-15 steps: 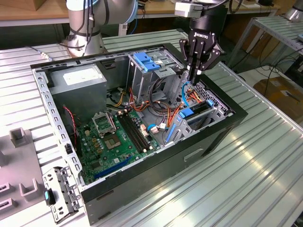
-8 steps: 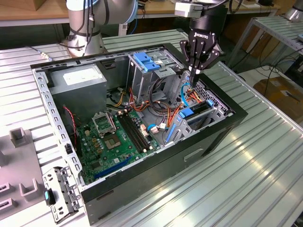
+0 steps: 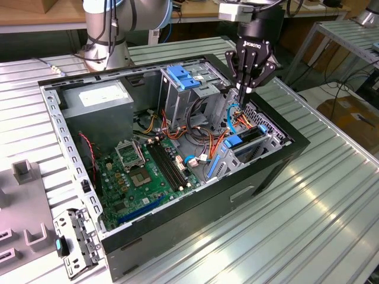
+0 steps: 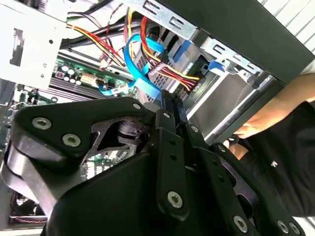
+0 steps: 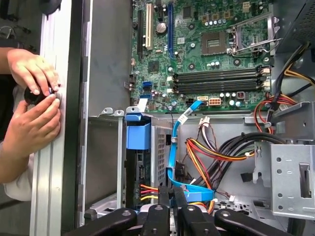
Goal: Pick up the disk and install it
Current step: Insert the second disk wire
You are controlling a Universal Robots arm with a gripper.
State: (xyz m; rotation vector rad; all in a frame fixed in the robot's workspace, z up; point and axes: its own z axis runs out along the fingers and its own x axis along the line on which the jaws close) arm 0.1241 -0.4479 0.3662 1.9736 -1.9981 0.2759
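Hiding behind bay walls, disk [image 3: 246, 140] edge-on.

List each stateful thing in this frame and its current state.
Gripper: shut, empty, lowered into the case above the cables.
Disk: seated in the drive bay.
Computer case: lying on its side, side panel off.
CPU socket: empty.
Memory slots: empty.
Person's hands: outside the case, holding a small black object.
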